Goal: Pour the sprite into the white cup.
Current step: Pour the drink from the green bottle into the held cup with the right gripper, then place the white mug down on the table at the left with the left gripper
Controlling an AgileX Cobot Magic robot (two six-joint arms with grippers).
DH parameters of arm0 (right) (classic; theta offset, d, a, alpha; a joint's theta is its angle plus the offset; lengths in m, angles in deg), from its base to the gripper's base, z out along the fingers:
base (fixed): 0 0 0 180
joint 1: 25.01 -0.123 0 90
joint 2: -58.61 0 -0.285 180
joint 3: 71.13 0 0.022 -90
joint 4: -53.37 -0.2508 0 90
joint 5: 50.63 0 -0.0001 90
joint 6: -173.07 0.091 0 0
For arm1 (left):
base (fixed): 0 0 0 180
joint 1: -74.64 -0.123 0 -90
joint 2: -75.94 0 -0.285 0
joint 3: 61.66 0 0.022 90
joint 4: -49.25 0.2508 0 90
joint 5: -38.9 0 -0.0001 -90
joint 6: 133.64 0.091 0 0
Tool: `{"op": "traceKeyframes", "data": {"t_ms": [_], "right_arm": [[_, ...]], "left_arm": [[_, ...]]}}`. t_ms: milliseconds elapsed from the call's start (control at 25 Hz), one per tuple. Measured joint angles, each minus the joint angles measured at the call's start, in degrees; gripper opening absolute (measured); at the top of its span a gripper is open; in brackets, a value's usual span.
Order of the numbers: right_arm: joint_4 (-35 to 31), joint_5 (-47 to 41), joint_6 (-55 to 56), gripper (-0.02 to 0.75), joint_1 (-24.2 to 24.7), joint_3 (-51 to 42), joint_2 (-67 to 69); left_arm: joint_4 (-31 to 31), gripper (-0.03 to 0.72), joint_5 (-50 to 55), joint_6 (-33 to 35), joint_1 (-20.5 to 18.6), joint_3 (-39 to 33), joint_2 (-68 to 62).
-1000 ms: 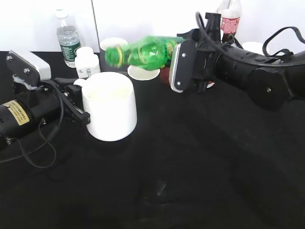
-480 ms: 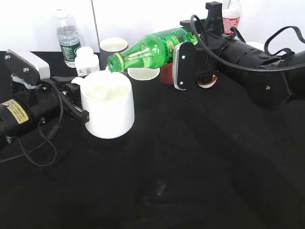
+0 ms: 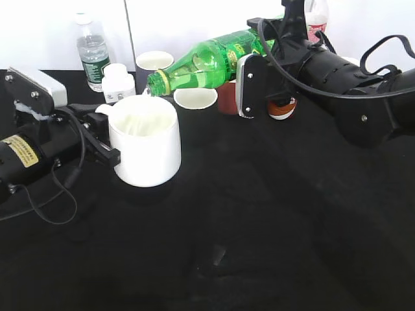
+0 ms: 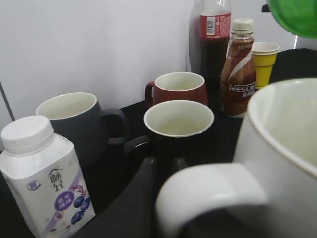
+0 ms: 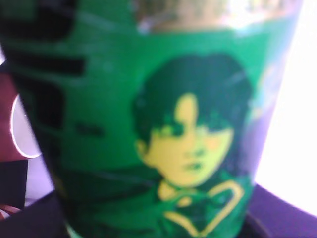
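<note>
The right gripper (image 3: 249,71) was shut tight on the sprite (image 3: 201,65), tipped over the white cup (image 3: 146,149). The left gripper (image 3: 107,139) held the cup's handle (image 4: 208,193) between its jaws.

Behind the plain white ceramic mug (image 3: 145,139) it is crowded — a small white yoghurt bottle (image 3: 118,83), a grey mug (image 3: 154,63), a black mug with white inside (image 3: 195,98) and a dark red mug (image 3: 227,97) stand close together. The black tabletop (image 3: 246,233) in front lies open — wide passage there.
</note>
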Motion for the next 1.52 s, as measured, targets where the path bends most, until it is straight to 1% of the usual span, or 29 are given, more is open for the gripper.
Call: {"op": "traceKeyframes", "data": {"t_ms": [480, 600, 680, 760, 840, 920, 1000, 1040, 1080, 1120, 1160, 1360, 1440, 1520], "right_arm": [[-0.02, 0.11, -0.05, 0.376, 0.00, 0.05, 0.00], [-0.02, 0.28, 1.19, 0.376, 0.00, 0.10, 0.00], [0.12, 0.34, 4.05, 0.376, 0.00, 0.10, 0.00], [2.15, 0.34, 10.97, 0.376, 0.00, 0.10, 0.00], [6.26, 0.01, 22.45, 0.376, 0.00, 0.10, 0.00], [9.27, 0.00, 39.80, 0.376, 0.00, 0.10, 0.00], [9.98, -0.05, 62.31, 0.376, 0.00, 0.10, 0.00], [10.54, -0.06, 72.72, 0.376, 0.00, 0.10, 0.00], [11.60, -0.11, 80.38, 0.376, 0.00, 0.10, 0.00], [12.27, -0.11, 84.25, 0.376, 0.00, 0.10, 0.00], [12.54, -0.11, 85.97, 0.376, 0.00, 0.10, 0.00], [12.61, -0.11, 86.95, 0.376, 0.00, 0.10, 0.00], [12.61, -0.17, 87.01, 0.376, 0.00, 0.10, 0.00], [12.61, -0.17, 87.83, 0.376, 0.00, 0.10, 0.00]], "left_arm": [[-0.50, 0.064, 0.02, 0.29, 0.00, 0.00, 0.00], [-1.30, 0.064, 0.07, 0.31, 0.00, 0.00, 0.00], [-1.51, 0.064, 0.14, 0.31, 0.00, 0.00, 0.00], [-1.51, 0.064, 0.16, 0.31, 0.00, 0.00, 0.00], [-2.09, 0.064, 0.21, 0.31, 0.00, 0.00, 0.00], [-3.77, 0.064, 0.28, 0.31, 0.00, -0.05, 0.00], [-6.37, 0.064, 0.28, 0.31, 0.00, -0.05, 0.00], [-8.95, 0.064, 0.28, 0.36, 0.00, -0.06, 0.00], [-12.37, 0.064, 0.28, 0.60, -0.07, -0.06, 0.00], [-15.42, 0.064, 0.23, 1.81, -0.96, -0.06, 0.00], [-16.60, 0.064, 0.23, 2.75, -2.82, -0.06, 0.00], [-18.15, 0.064, 0.46, 3.16, -17.64, 0.99, -0.26], [-18.45, 0.064, 0.08, 3.22, -21.68, 5.53, -3.26], [-18.53, 0.064, 0.08, 3.22, -23.62, 11.20, -7.83]]}}
